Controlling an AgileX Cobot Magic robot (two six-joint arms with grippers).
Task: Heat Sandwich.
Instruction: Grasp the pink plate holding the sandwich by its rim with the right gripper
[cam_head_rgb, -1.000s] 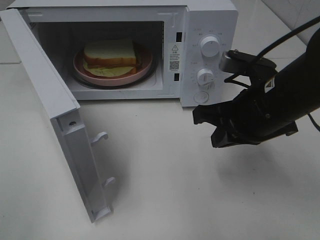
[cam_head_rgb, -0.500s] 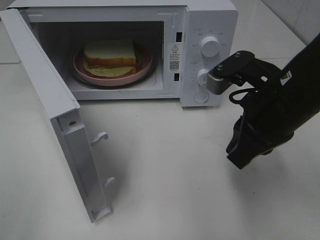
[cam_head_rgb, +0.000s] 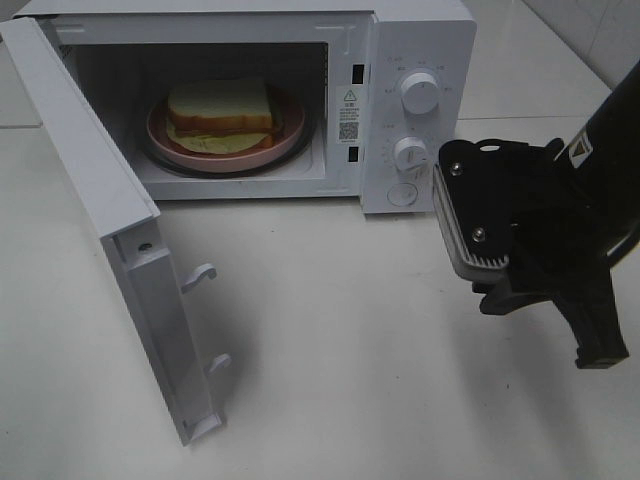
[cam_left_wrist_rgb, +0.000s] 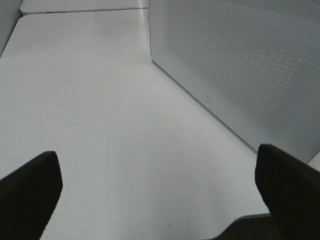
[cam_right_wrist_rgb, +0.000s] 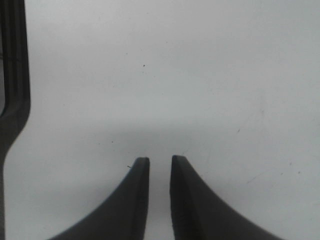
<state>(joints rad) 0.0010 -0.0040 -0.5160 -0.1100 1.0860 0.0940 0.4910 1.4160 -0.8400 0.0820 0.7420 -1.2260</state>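
Observation:
The sandwich, thick white bread with tan crust and pale filling, lies on a pink plate inside the white microwave. Its door stands wide open to the left. My right gripper hangs to the right of the microwave's knobs, pointing down at the table. In the right wrist view the right gripper shows its fingers a narrow gap apart with nothing between them. My left gripper is wide open and empty over bare table, beside the microwave's open door; the exterior view does not show it.
Two knobs and a round button sit on the microwave's control panel, close to the right arm's wrist. The open door's latch hooks stick out over the table. A white table lies in front of the microwave.
The right arm has drawn back to the right and turned its gripper about a quarter turn about its own axis. Its jaws have parted slightly. The left gripper looks unchanged.

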